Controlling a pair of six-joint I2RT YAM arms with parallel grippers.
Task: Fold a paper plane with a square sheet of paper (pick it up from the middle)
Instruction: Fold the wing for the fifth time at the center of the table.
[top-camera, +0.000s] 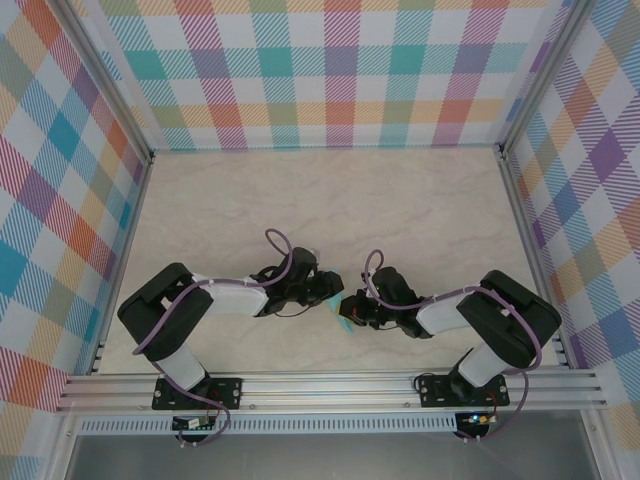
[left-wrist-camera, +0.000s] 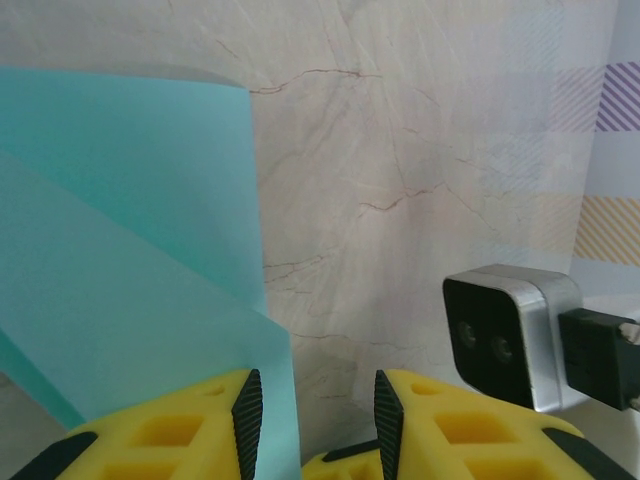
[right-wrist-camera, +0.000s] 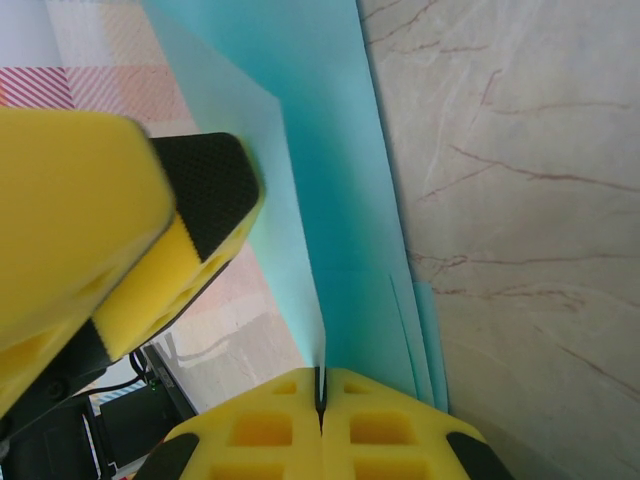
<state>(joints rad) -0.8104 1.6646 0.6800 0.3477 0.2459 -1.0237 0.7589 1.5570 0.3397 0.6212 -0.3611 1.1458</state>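
Partway through, judging by the layers. Pinched tight in the right hand (right-wrist-camera: 321, 378): the sheet of paper (right-wrist-camera: 330, 150), light teal, rising edge-on from between the closed pads and away ahead of them. Already creased, with at least two overlapping flaps stacked just right of the pinch (exact fold count hard to read). No pointed dart shape yet, no clear centre crease, so probably nose and wing folds left to do. Left hand (left-wrist-camera: 312, 405) parted, gripping nothing, with the sheet's edge behind its left finger and reaching into the gap. Close in front of the right hand, one finger (right-wrist-camera: 90, 230) of the left hand, just beside the raised flap. Beyond both hands, marbled counter (left-wrist-camera: 420, 150). Seems poised for closing the left hand and pressing the next crease.
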